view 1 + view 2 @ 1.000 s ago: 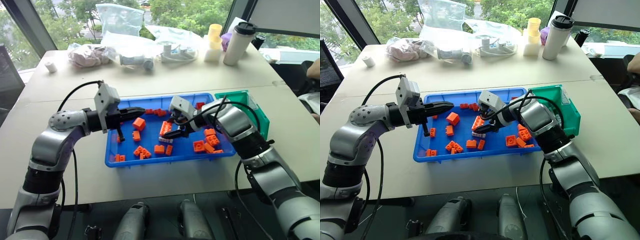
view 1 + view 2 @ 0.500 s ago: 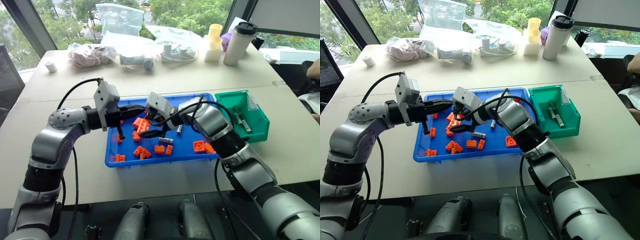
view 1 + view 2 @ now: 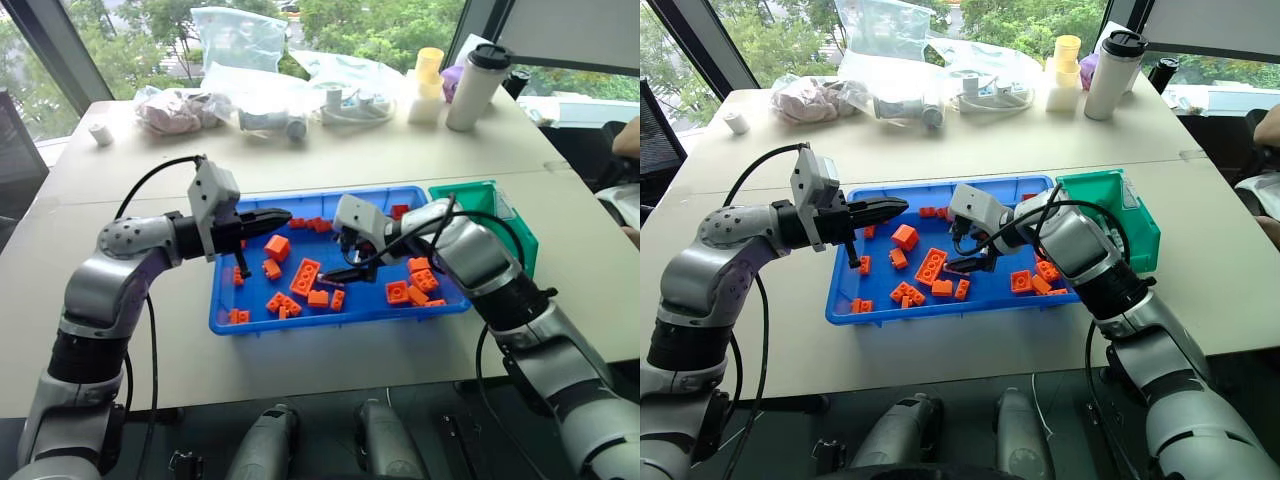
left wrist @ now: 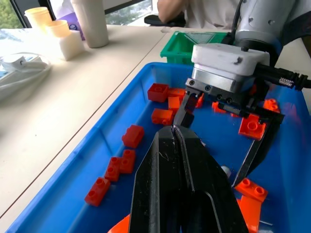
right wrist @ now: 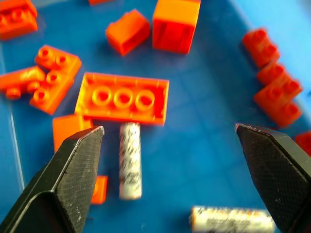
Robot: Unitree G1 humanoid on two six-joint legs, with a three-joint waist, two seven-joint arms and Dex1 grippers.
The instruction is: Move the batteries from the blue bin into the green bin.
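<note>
Right wrist view: right gripper (image 5: pixel 167 179) jaws wide above batteries (image 5: pixel 130 161); left gripper (image 4: pixel 182 145) seemingly closed.

Left arm: bent inward, held level toward the right
Left gripper (image 3: pixel 282 214): black fingers pressed together
Right arm: reaching leftward, angled down
Right gripper (image 5: pixel 175 160): black fingers spread wide

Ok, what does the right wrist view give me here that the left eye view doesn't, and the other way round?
Right wrist view: two batteries lying flat on the blue floor ahead of the open right gripper, one next to a long orange brick.
Left eye view: the green bin beside the blue bin, the shut left gripper over the blue bin's left part, a tumbler on the table.
Both: the blue bin and scattered orange bricks.
</note>
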